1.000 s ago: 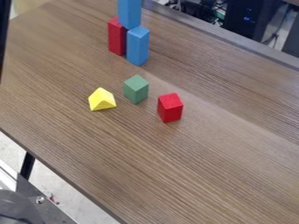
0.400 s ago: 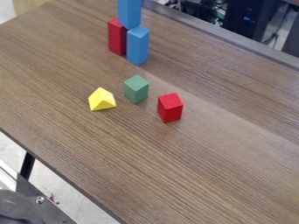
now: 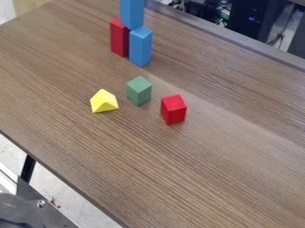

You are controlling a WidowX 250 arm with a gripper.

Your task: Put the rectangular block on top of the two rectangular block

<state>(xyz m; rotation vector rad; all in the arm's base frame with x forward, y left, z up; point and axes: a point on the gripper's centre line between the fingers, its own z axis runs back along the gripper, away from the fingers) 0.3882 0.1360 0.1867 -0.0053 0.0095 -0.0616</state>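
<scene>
Whether the gripper is apart, together or clamped on something, I cannot tell. The upper blue rectangular block [image 3: 131, 13] stands at the back, its lower end across the tall red rectangular block [image 3: 118, 38] and the lower blue rectangular block [image 3: 140, 46]. The placing looks done, so the step in hand is probably just to leave the stack alone. Any further approach should keep well clear of the supports: a nudge could spread them and drop the top piece. Nearer on the wooden tabletop [image 3: 208, 173], the yellow triangular block [image 3: 104, 102], green block [image 3: 138, 91] and short red block [image 3: 173, 110] need no handling.
</scene>
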